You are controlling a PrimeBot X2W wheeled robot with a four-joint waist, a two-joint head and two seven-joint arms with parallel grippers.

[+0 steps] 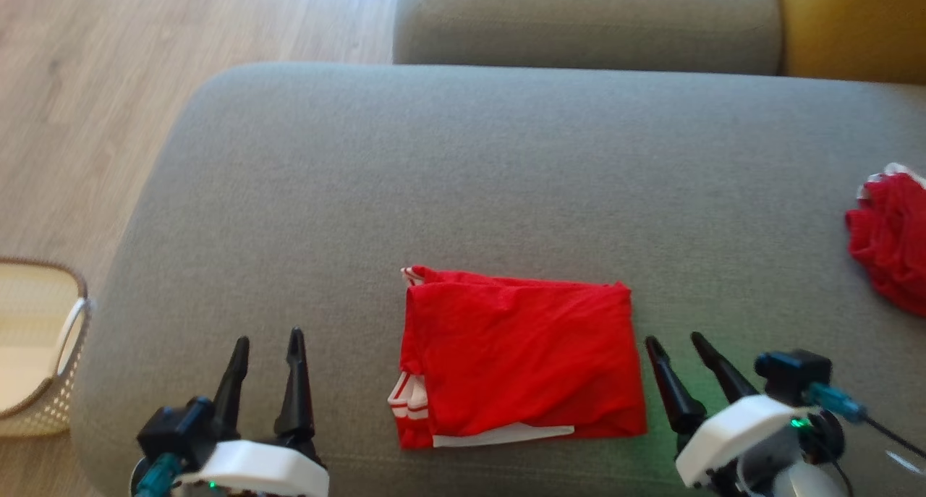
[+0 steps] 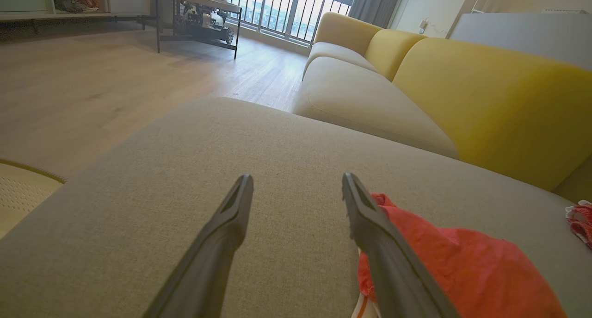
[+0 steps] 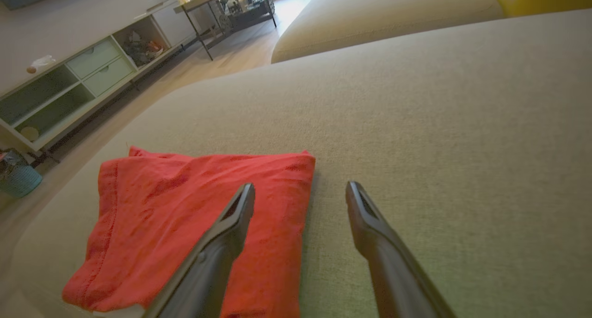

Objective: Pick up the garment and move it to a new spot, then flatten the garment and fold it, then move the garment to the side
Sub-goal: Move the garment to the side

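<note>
Head cam: high, steep downward look on seat (image 1: 463, 157). Wrist cams: low, close to seat, facing across it toward room. All three share garment (image 1: 517, 356).

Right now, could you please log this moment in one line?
red garment: folded, on sofa cushion | left hand: open, empty | right hand: open, empty

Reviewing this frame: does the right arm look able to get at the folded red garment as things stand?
Probably yes. The right gripper sits open just beside the right edge of the folded red garment, apart from it, with nothing but bare cushion between them.
</note>
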